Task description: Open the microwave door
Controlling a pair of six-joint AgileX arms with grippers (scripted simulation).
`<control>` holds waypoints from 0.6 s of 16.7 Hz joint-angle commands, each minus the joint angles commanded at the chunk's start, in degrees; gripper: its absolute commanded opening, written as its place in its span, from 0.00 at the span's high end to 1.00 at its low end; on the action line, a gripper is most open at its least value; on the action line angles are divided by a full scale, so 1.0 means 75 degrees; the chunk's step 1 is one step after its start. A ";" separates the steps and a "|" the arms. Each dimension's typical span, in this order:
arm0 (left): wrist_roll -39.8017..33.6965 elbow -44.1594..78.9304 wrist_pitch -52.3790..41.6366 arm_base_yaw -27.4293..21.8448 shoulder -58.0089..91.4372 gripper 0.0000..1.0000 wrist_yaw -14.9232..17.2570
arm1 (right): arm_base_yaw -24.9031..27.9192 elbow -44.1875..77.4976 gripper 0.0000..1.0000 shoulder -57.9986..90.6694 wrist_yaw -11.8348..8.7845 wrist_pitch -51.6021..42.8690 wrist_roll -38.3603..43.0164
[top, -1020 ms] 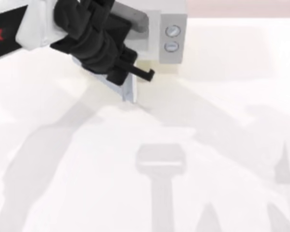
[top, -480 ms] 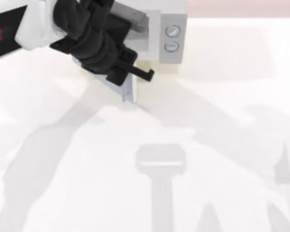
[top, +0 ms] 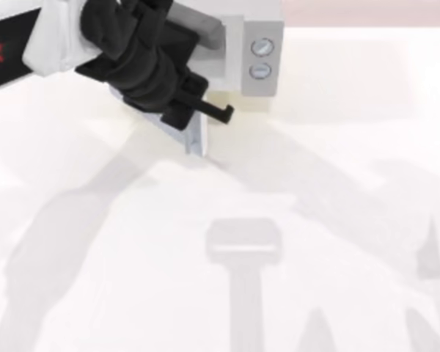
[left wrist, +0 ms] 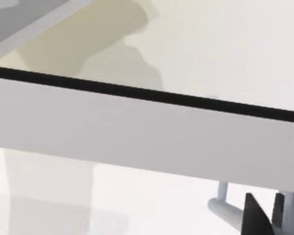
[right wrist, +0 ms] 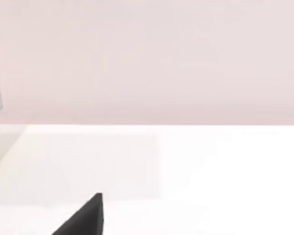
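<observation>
The light-grey microwave point(top: 238, 37) stands at the table's far edge, with its two-knob control panel point(top: 261, 59) on its right. The microwave door point(top: 196, 136) is swung out toward the table's front, standing well away from the cavity. My left gripper point(top: 207, 111) reaches in from the upper left and is shut on the door's handle. In the left wrist view the door's top edge point(left wrist: 137, 132) runs across the picture, and the thin handle bar point(left wrist: 225, 210) sits between my black fingers point(left wrist: 257, 218). A dark bit of my right gripper point(right wrist: 85, 218) shows only in its own wrist view.
The white tabletop point(top: 315, 220) stretches in front of and to the right of the microwave, with only arm shadows on it. A pale pink wall point(right wrist: 147, 58) lies beyond the table's far edge.
</observation>
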 joint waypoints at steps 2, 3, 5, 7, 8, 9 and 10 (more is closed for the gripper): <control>0.0118 -0.0074 -0.0018 0.0046 -0.0032 1.00 0.0055 | 0.0000 0.0000 0.00 0.0000 0.0000 0.0000 0.0000; 0.0262 -0.0142 -0.0021 0.0104 -0.0088 1.00 0.0126 | 0.0000 0.0000 0.00 0.0000 0.0000 0.0000 0.0000; 0.0639 -0.0266 0.0016 0.0246 -0.0273 1.00 0.0321 | 0.0000 0.0000 0.00 0.0000 0.0000 0.0000 0.0000; 0.0982 -0.0414 0.0014 0.0378 -0.0405 1.00 0.0501 | 0.0000 0.0000 0.00 0.0000 0.0000 0.0000 0.0000; 0.1081 -0.0480 -0.0009 0.0418 -0.0422 1.00 0.0552 | 0.0000 0.0000 0.00 0.0000 0.0000 0.0000 0.0000; 0.1107 -0.0501 -0.0019 0.0428 -0.0424 1.00 0.0565 | 0.0000 0.0000 0.00 0.0000 0.0000 0.0000 0.0000; 0.1107 -0.0501 -0.0019 0.0428 -0.0424 1.00 0.0565 | 0.0000 0.0000 0.00 0.0000 0.0000 0.0000 0.0000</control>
